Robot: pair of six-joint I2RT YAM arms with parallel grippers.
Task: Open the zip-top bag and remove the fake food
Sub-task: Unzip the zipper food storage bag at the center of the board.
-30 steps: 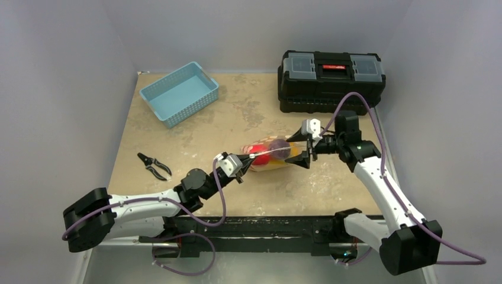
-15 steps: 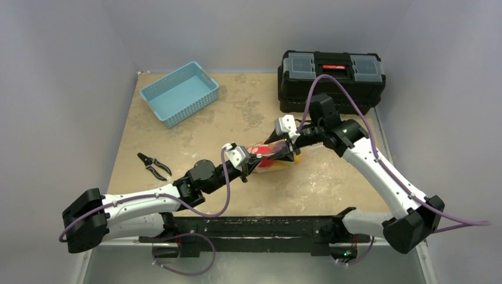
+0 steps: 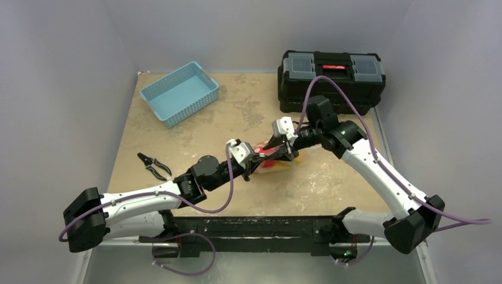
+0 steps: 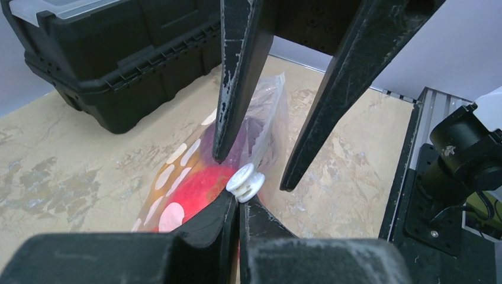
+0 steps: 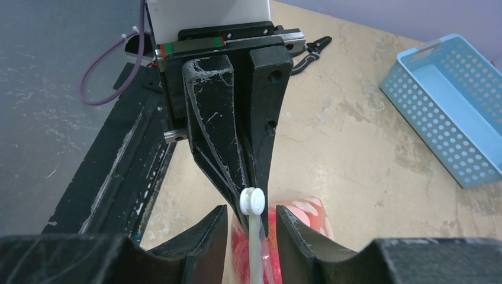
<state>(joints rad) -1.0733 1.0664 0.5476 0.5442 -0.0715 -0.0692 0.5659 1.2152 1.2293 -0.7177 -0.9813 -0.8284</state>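
— What does the zip-top bag (image 4: 177,171) look like?
— Clear, floppy plastic printed with white dots, with a white slider (image 4: 245,183) on its zip strip. The fake food (image 4: 204,180) shows through: mostly red, with orange and purple beside it.
— Where is it?
— In the middle of the table (image 3: 195,127), nearer than the black toolbox (image 3: 331,80), between the two grippers.
— The left gripper (image 4: 238,204)?
— Clenched on the bag's mouth edge, the slider right at its fingertips.
— And the right gripper (image 4: 253,171)?
— Jaws apart, straddling the strip just past the slider. One finger is over the bag, the other off to its side. Whether they touch the plastic, I cannot tell.
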